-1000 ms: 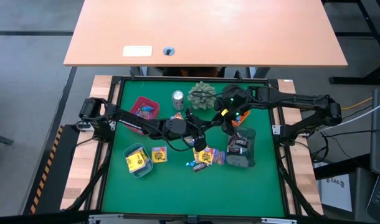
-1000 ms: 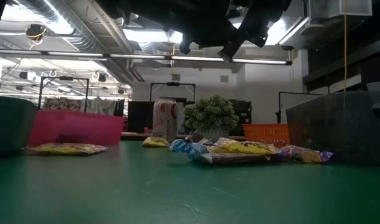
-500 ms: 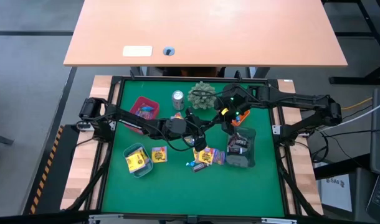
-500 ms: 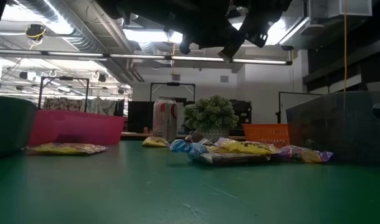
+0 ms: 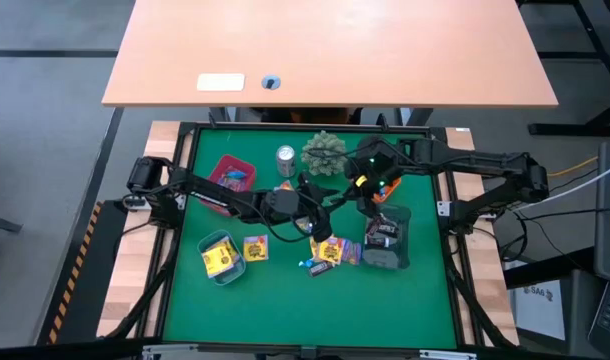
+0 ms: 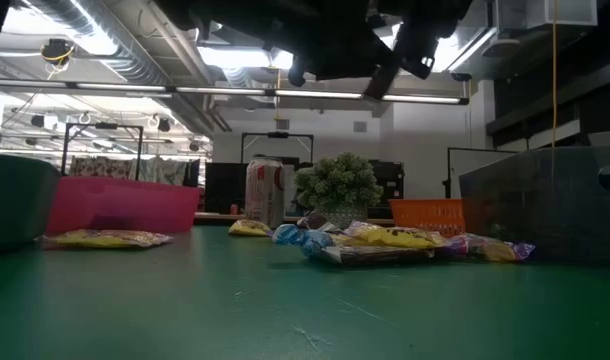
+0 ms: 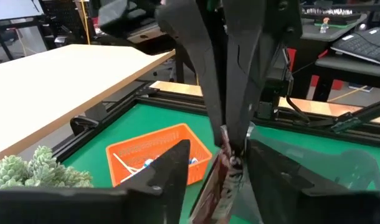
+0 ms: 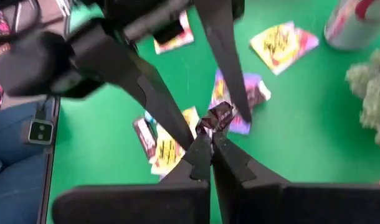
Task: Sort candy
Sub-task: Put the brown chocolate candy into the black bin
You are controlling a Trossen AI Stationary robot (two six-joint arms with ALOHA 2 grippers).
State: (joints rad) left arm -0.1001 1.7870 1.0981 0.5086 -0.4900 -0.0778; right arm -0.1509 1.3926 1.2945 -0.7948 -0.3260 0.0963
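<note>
Mid-sort, and a hand-over appears underway at the centre of the high view. The right gripper point(image 8: 210, 144) has its fingers closed on a dark brown mini bar point(image 8: 216, 116), held in the air above the loose candy. The left gripper point(image 7: 218, 163) stands with fingers apart on either side of that bar, no longer pinching it.

Done so far, judging by the layout: yellow packets sit in the grey tray point(image 5: 221, 257) at lower left, dark pieces in the dark tray point(image 5: 387, 238) at right, and some sweets in the pink tray point(image 5: 230, 173) and orange basket point(image 7: 157, 151).

Left to sort: a small heap point(image 5: 328, 255) on the green surface point(image 5: 285, 300) and a yellow packet point(image 5: 255, 248) beside the grey tray.

No wrapper print is legible.
</note>
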